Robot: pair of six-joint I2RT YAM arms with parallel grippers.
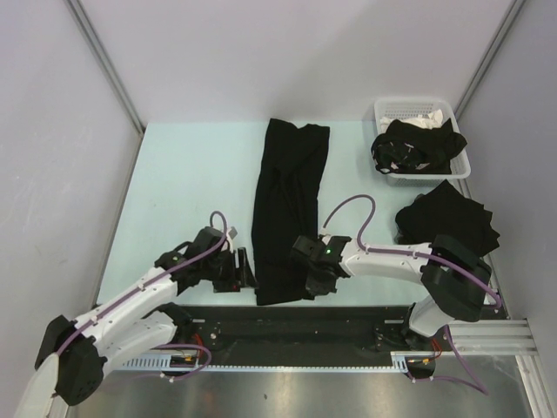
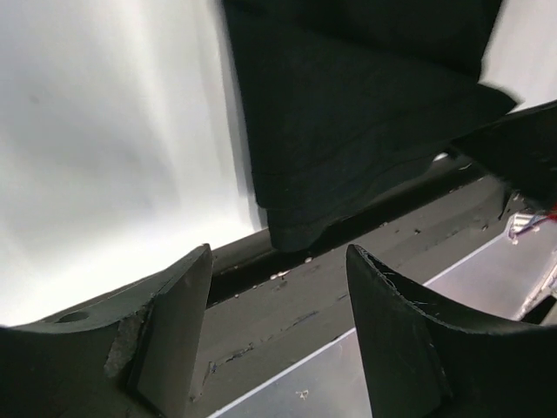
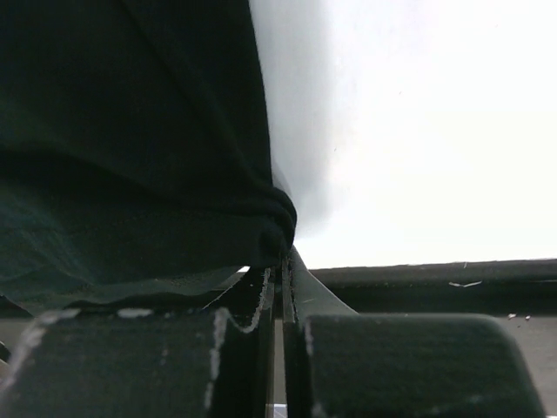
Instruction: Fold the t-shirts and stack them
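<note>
Long t-shirt [image 1: 290,209]: folded into a narrow black strip lying flat mid-surface, running from the far side to the near edge, where its hem overlaps the dark rail [image 1: 348,326].

Left pincer [image 1: 244,272]: spread and holding nothing, low and just beside the strip's near left edge. The wrist view shows a gap to the cloth.

Right pincer [image 1: 315,283]: pressed together, pinching a bunched bit of the strip's near right edge.

Surface [image 1: 191,192]: the pale green top lies bare on the whole left side, and a bare band lies right of the strip.

Folded t-shirts [image 1: 448,222]: a dark pile near the right edge, well apart from the strip.

Basket [image 1: 392,109]: white, in the far right corner, with crumpled t-shirts [image 1: 418,148] draped over its rim.

Grey walls close three sides.
</note>
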